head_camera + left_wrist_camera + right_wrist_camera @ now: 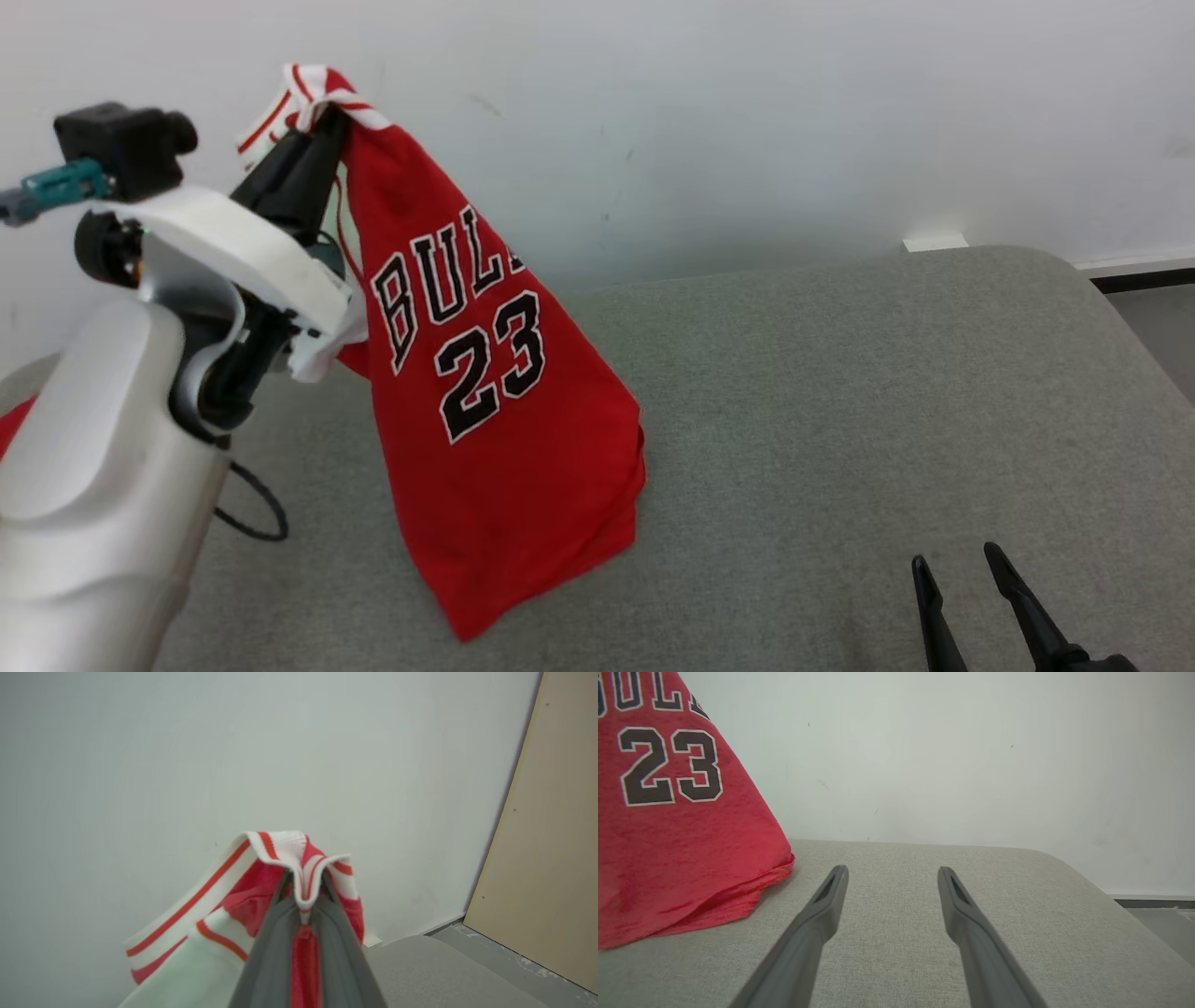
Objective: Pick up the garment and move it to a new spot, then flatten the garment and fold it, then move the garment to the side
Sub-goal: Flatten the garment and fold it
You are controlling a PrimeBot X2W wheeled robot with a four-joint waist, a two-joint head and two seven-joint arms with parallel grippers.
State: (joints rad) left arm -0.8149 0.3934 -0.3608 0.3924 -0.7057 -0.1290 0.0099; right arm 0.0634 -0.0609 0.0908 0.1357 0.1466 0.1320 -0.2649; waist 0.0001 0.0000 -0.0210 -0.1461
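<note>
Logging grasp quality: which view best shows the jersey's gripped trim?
Left wrist view: striped trim pinched between the left jaws, close up. Head view shows it small at the jersey's top. Right wrist view catches the jersey's numbered body.

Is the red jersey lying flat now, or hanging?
Hanging. The left gripper holds the jersey up by its striped trim; only the bottom hem rests on the grey table.

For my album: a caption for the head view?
Left gripper holds a red 23 jersey by its striped trim, hem on the grey cushion; right gripper open.
</note>
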